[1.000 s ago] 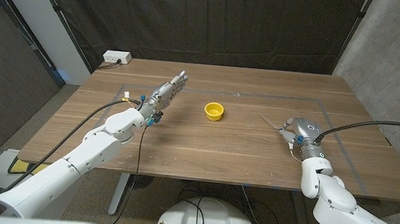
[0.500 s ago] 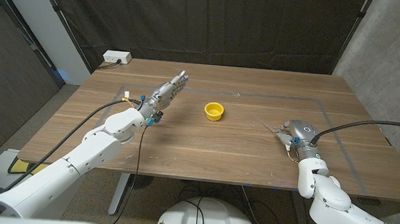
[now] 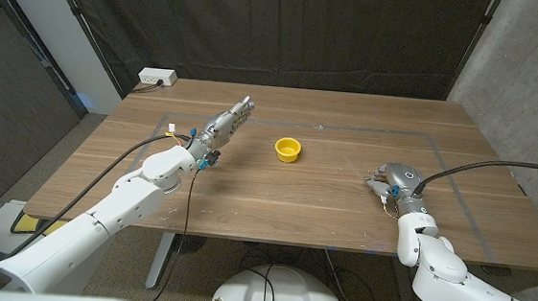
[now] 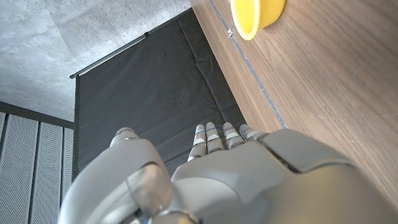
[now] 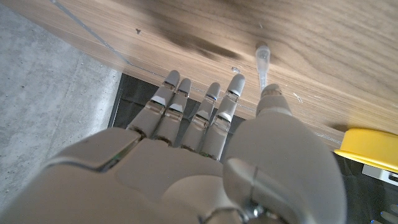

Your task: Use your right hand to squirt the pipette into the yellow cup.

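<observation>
A wooden table [image 3: 324, 188] fills the middle of the head view, with thin pale lines marking a rectangle on its top. A black curtain [image 3: 288, 32] hangs behind it across the upper frame, a grey concrete wall [image 3: 534, 85] stands at the upper right, and a white power strip [image 3: 157, 77] sits at the table's far left corner, in the upper left of the frame.

The yellow cup [image 3: 288, 149] stands upright near the centre of the frame, apart from both hands. Nothing lies between it and the right hand except a clear pipette and bare wood.

The left hand [image 3: 225, 124] is left of centre, well clear of the cup, its fingers straight and together, reaching toward the upper right of the frame; it holds nothing. Blue-tipped cables [image 3: 193, 135] run along its wrist. In the left wrist view the cup shows at the top edge beyond the fingertips.

The right hand [image 3: 394, 176] is at the right of centre in the head view, low over the tabletop. In the right wrist view its fingers [image 5: 217, 109] are stretched out side by side and the thumb [image 5: 271, 99] points forward, its tip at the near end of the clear pipette [image 5: 261, 62], which lies on the wood. Whether the thumb touches the pipette, or whether the hand grips it, I cannot tell. The cup's rim shows at the right edge of that view.
</observation>
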You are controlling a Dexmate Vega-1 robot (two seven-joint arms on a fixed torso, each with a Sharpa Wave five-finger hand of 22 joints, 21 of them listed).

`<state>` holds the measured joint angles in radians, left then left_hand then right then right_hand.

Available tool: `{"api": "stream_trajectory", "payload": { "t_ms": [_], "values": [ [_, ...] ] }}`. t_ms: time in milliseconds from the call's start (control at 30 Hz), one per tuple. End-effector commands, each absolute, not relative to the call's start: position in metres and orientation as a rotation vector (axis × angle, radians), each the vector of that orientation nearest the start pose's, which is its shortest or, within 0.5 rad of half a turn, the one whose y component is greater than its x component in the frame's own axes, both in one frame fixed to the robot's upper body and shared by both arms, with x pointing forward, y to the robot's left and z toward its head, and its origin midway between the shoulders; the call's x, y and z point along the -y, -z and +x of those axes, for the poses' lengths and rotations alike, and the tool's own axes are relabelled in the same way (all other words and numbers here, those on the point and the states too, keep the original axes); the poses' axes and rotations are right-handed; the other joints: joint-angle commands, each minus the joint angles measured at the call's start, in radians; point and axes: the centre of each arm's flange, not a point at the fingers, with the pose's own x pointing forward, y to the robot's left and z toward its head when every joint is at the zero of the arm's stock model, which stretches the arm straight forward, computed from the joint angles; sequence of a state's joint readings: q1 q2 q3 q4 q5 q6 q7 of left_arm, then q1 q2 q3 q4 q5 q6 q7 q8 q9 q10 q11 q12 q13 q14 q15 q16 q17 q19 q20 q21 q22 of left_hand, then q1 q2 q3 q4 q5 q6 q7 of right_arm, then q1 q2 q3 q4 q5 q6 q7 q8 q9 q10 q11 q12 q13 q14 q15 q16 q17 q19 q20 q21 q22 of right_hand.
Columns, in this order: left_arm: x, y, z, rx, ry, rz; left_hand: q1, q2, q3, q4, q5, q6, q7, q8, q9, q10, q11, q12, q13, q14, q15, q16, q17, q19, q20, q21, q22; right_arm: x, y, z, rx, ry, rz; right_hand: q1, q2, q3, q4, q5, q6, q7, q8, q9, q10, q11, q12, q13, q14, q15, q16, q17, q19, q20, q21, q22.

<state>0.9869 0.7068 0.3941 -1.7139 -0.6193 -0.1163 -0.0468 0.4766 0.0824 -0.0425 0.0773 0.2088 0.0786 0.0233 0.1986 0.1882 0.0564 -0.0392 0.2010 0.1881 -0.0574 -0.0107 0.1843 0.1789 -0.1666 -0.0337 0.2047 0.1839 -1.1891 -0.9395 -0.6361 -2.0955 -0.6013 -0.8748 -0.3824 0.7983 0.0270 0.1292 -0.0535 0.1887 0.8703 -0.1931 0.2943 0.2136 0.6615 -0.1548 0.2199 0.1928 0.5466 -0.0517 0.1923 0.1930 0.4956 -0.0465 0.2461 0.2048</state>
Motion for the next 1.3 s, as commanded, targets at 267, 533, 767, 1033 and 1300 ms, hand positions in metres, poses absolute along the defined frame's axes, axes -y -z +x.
{"api": "stream_trajectory", "payload": {
  "t_ms": [267,533,767,1033,1300],
  "values": [
    [-0.238,0.034,0.583,0.545,0.412,0.138,-0.003,0.002,-0.008,0.0,0.001,0.0,-0.004,0.003,0.002,0.001,0.001,0.006,0.004,0.004,0.0,0.005,0.004,-0.077,-0.001,0.003,0.004,0.269,0.07,0.489,0.533,0.495,-1.329,-0.055,0.014,-0.014,0.027,0.003,-0.099,0.003,-0.045,0.009,-0.012,0.025,-0.003,0.003,-0.018,-0.03,-0.002,0.007,-0.014,-0.016,-0.005,0.0],
    [-0.239,0.033,0.579,0.561,0.398,0.138,0.002,0.004,-0.011,-0.001,0.002,0.007,0.002,0.005,0.002,0.008,0.009,0.008,0.004,0.011,0.003,0.007,0.003,-0.014,-0.066,0.025,0.003,0.262,0.051,0.495,0.657,0.462,-1.182,-0.066,0.038,-0.008,0.032,-0.001,-0.171,0.01,-0.079,0.01,-0.018,0.061,-0.002,0.003,-0.026,-0.03,-0.003,0.004,-0.017,-0.018,-0.008,-0.001],
    [-0.239,0.033,0.576,0.578,0.392,0.134,0.005,0.005,-0.012,-0.003,0.001,0.005,0.005,0.004,0.002,0.012,0.012,0.009,0.004,0.017,0.004,0.007,0.003,0.015,-0.061,0.033,0.002,0.265,0.033,0.505,0.735,0.331,-1.025,-0.076,0.069,0.005,0.034,-0.006,-0.266,0.096,-0.108,0.006,-0.045,0.128,-0.007,0.002,-0.038,-0.035,-0.004,0.0,0.001,-0.038,-0.004,-0.003],
    [-0.237,0.03,0.575,0.607,0.395,0.139,0.011,0.006,-0.014,-0.006,0.002,0.006,0.009,0.004,0.002,0.03,0.02,0.014,0.003,0.051,0.007,0.016,0.002,0.068,-0.058,0.047,0.0,0.277,0.024,0.526,0.755,0.183,-0.752,-0.1,0.091,0.007,0.047,-0.004,-0.302,0.119,-0.112,0.004,-0.063,0.157,-0.012,0.002,-0.051,-0.021,-0.004,0.002,0.015,-0.043,0.0,-0.002],
    [-0.232,0.031,0.579,0.608,0.419,0.145,0.013,0.005,-0.016,-0.007,0.002,0.007,0.009,0.003,0.002,0.036,0.019,0.015,0.003,0.056,0.005,0.016,0.002,0.081,-0.054,0.048,-0.001,0.284,0.024,0.541,0.792,0.072,-0.518,-0.121,0.094,0.004,0.055,-0.002,-0.319,0.129,-0.11,0.001,-0.076,0.167,-0.014,0.001,-0.074,-0.003,-0.009,0.002,-0.002,-0.029,-0.008,-0.003]
  ]
}}
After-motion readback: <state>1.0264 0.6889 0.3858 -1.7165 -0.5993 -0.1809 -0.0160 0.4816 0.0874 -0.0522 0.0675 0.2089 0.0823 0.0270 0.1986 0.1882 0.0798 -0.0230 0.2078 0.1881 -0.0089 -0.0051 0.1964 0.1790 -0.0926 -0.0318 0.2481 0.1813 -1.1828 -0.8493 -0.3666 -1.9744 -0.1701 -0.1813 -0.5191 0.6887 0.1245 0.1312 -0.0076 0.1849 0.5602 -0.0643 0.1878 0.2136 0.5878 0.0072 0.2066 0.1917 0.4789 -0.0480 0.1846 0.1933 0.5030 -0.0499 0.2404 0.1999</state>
